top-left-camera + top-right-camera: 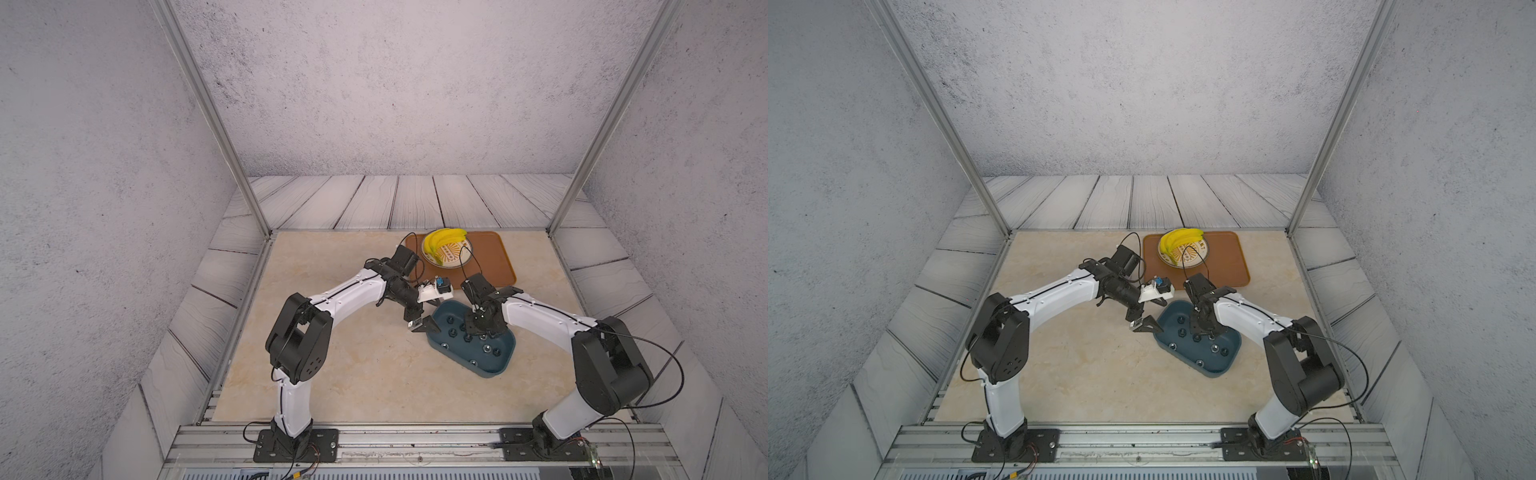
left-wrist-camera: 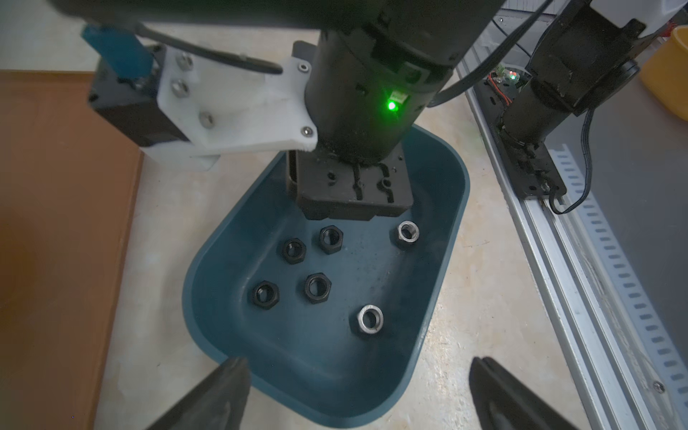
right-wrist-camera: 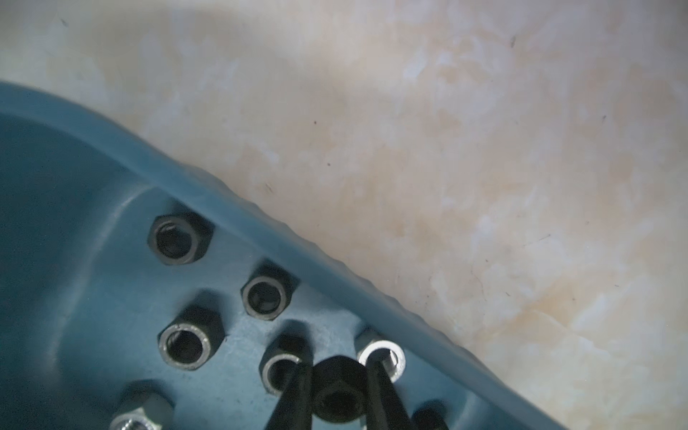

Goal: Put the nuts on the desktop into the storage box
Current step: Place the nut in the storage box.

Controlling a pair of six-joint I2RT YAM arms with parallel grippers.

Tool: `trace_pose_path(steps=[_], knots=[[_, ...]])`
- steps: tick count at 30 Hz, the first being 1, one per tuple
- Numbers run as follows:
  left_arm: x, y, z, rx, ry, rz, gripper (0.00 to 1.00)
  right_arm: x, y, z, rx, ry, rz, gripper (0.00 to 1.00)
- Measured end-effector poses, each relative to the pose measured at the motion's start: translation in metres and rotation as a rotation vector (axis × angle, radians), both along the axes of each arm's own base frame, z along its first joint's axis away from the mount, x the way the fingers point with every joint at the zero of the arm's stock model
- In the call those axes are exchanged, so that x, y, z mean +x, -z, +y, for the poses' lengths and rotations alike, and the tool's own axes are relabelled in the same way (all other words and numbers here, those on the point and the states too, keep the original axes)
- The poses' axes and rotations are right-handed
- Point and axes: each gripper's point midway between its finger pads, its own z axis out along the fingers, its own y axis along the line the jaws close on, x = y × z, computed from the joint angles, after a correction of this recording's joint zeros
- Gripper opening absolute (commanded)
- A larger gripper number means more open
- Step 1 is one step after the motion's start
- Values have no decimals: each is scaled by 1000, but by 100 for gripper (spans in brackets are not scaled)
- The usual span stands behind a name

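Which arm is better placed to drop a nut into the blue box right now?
The right. The right gripper is shut on a black nut over the storage box, so it probably only needs to open. The left gripper is open and empty at the box's edge.

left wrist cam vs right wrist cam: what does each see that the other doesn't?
Only left wrist: most of the storage box, the right arm hanging over it, the orange-brown tray, the rail, and the left gripper, open and empty.
Only right wrist: the right gripper shut on a black nut over the box.
Both: loose nuts lying in the box, and the desktop beside it.
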Motion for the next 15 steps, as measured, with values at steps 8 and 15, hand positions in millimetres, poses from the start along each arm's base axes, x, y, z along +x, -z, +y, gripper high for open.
trace_pose_path(steps=[8,15], knots=[[-2,5,-6,8,-8,3,98,3,10,-1,-6,20,-5,22],[-3,14,-10,21,-6,10,98,6,14,0,-5,31,-12,23]])
